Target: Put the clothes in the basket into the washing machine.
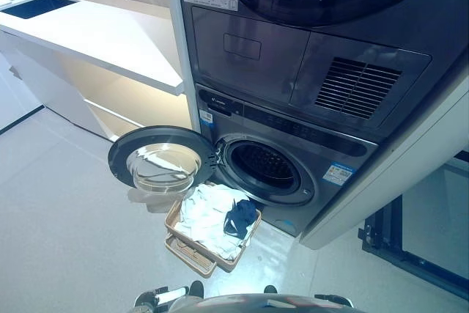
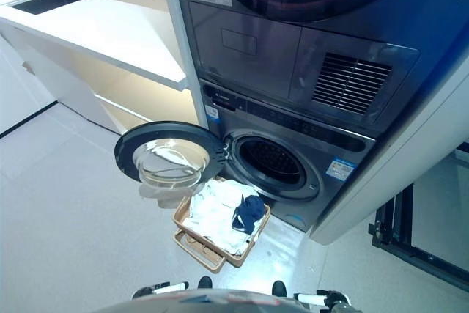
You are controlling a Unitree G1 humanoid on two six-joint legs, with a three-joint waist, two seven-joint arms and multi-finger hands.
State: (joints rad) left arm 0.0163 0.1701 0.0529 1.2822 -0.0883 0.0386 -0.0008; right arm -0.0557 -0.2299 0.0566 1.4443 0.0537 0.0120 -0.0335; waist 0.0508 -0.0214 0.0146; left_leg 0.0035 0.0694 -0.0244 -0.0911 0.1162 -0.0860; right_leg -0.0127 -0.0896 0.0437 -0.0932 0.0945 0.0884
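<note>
- Left eye view:
- Clothes: a heap of white crumpled clothes [image 1: 205, 218] with one dark blue garment [image 1: 240, 216] on its right side fills a tan woven rectangular basket [image 1: 192, 253] at lower centre of the frame.
- That basket stands on the pale glossy floor [image 1: 66, 240], just below the mouth of the grey front-loading washing machine [image 1: 293, 155].
- Its round dark-rimmed glass door [image 1: 163, 160] is swung wide to the left, leaving the perforated metal drum [image 1: 266, 165] exposed.
- A second grey appliance with a slatted vent [image 1: 357, 87] is stacked above.
- A white countertop with a dark sink [image 1: 40, 6] runs along the upper left.

- Right eye view:
- The basket [image 2: 192, 243] sits between the open door [image 2: 170, 157] and the drum opening [image 2: 275, 159], the blue garment [image 2: 249, 212] nearest the machine.
- Open floor [image 2: 66, 232] spreads across the lower left; a black metal frame [image 2: 410, 243] closes the lower right.
- Neither hand's fingers can be made out in either view, so their state cannot be told.
</note>
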